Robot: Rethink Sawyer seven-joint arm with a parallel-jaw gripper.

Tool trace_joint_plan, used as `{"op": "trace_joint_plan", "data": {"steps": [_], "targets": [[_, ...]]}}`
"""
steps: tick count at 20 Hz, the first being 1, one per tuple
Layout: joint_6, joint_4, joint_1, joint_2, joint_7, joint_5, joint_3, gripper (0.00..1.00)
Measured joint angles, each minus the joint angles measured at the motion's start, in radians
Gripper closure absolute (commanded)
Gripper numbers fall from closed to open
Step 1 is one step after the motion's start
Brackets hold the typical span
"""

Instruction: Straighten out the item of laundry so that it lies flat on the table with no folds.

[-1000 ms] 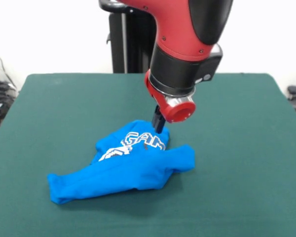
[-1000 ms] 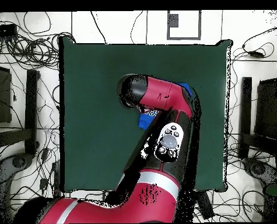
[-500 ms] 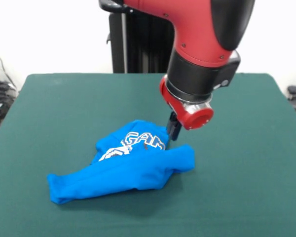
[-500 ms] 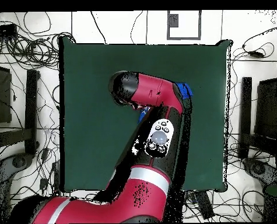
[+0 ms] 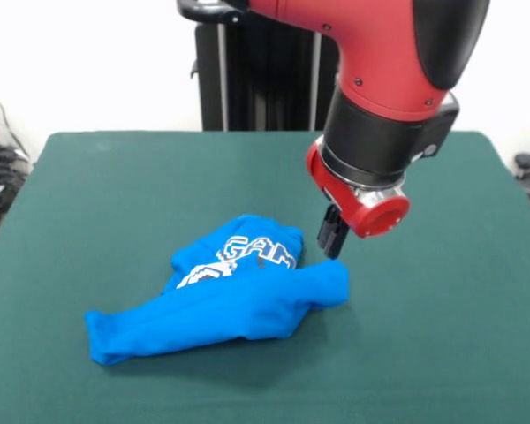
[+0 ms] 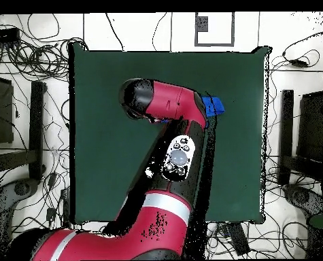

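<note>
Lying bunched on the table (image 5: 88,185), the soft, limp item of laundry (image 5: 238,296) suits an edge pinch; the gripper (image 5: 332,240) is closed.

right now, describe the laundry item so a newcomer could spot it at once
On the dark green table, look just below the end effector. The laundry item is a crumpled bright blue garment with white block lettering, the only cloth there.
</note>
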Motion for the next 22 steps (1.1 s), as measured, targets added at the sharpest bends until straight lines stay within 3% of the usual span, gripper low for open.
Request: {"op": "trace_joint_plan", "data": {"steps": [22], "targets": [[0.002,-0.018,0.000,0.011,0.000,0.003,-0.004,1.00]]}}
